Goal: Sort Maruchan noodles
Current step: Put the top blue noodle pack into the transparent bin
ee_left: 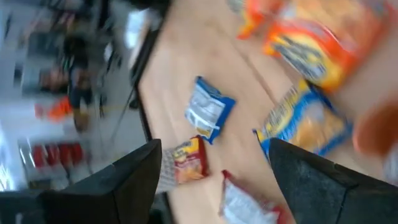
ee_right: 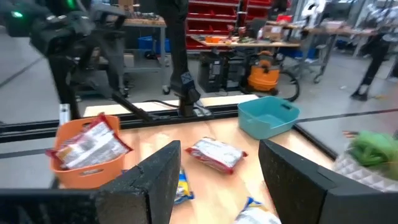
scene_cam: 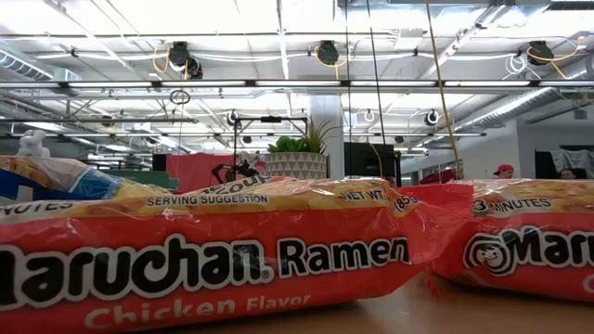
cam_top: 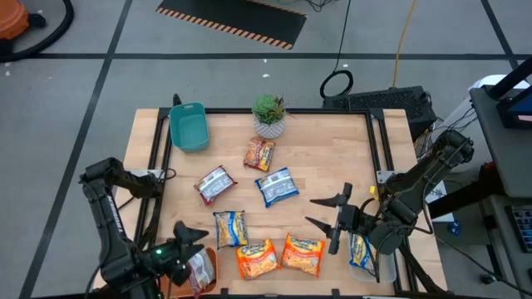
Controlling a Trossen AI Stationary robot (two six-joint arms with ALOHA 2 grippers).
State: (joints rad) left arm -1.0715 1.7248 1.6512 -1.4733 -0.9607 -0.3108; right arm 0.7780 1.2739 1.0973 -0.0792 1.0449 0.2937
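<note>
Several Maruchan packets lie flat on the wooden table (cam_top: 324, 149): a dark red one (cam_top: 259, 154), a silver-red one (cam_top: 215, 184), a blue one (cam_top: 277, 186), a blue-and-yellow one (cam_top: 230, 227) and two orange ones (cam_top: 256, 258) (cam_top: 303, 253). Another silver-red packet (ee_right: 90, 144) lies in the orange bin (ee_right: 62, 163), and a blue-and-yellow one (cam_top: 361, 249) in the clear bin (cam_top: 381, 267). My left gripper (cam_top: 193, 239) is open and empty above the table's near left, beside the orange bin. My right gripper (cam_top: 313, 210) is open and empty above the near right, just beyond the right orange packet.
A teal bin (cam_top: 189, 126) stands at the far left and a small potted plant (cam_top: 269, 115) at the far middle. The two orange packets fill the low view (scene_cam: 213, 260). Bare wood lies at the table's far right.
</note>
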